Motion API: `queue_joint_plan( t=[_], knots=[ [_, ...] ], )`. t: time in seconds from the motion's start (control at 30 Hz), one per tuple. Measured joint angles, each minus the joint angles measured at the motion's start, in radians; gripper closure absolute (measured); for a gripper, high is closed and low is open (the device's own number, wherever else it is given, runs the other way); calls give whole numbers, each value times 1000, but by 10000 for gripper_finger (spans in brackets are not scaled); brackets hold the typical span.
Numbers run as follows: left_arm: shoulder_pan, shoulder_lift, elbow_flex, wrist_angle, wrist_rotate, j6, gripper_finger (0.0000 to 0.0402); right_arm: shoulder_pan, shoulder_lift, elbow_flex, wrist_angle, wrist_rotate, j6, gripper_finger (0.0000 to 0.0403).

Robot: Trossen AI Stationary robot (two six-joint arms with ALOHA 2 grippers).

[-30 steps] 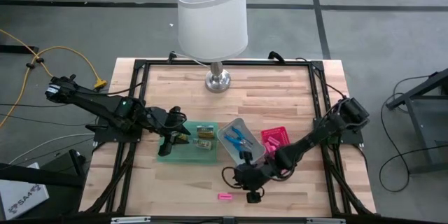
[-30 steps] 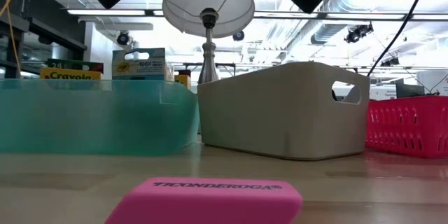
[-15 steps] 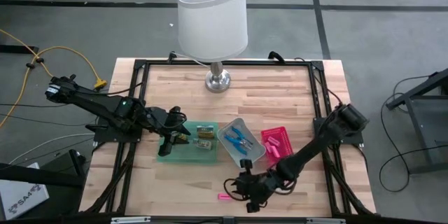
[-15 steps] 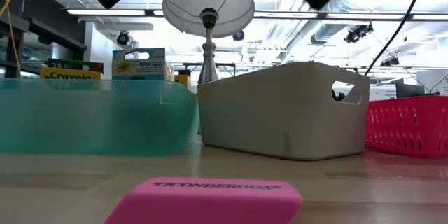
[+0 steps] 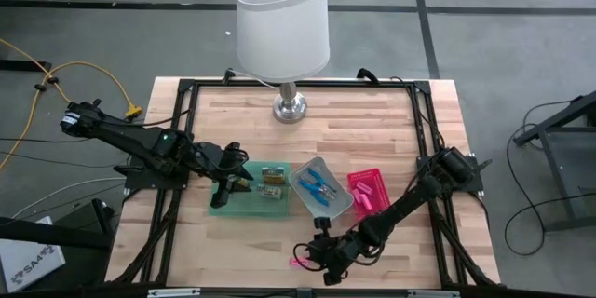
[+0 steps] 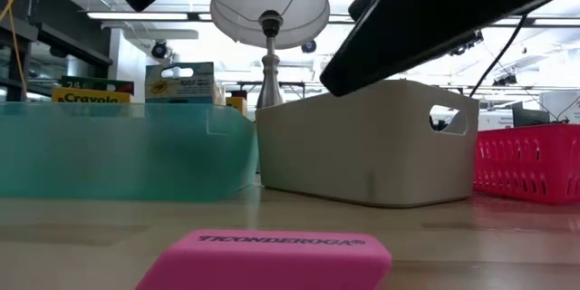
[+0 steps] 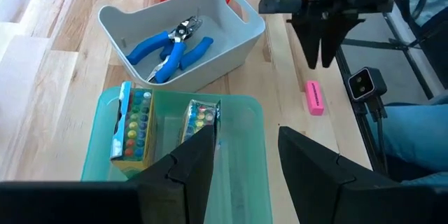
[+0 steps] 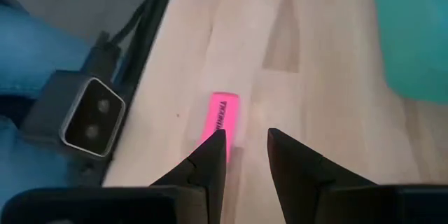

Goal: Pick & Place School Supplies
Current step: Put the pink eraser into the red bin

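Our right gripper [image 8: 241, 155] hangs with fingers spread just above the pink eraser [image 8: 222, 119], low centre of the high view. The left gripper [image 7: 241, 171], also spread and empty, waits over the green tray [image 7: 241, 112]. We judge this the reach for the eraser; next, lower astride it and close.

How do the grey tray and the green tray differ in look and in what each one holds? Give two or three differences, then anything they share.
The grey tray is opaque with a cut-out handle; the green tray is see-through with none visible. The grey tray holds blue-handled pliers; the green tray holds crayon packs. The left gripper hovers open over the green tray, not the grey one. Both are open-topped, sitting side by side on the wooden table.
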Motion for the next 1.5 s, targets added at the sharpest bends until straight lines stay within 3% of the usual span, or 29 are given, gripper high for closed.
queue_joint_plan(
  t=[0.2,0.47,0.97,1.5],
  knots=[
    [0,0,0,7,1,-10,245,2,0,1,92,-16,-12,306],
    [-10,0,0,8,77,-23,245,5,0,0,74,-51,-30,301],
    [-109,0,0,8,77,-23,245,1,15,0,18,-43,-25,216],
    [-124,0,0,16,76,-22,245,21,53,0,60,1,-68,214]
  ],
)
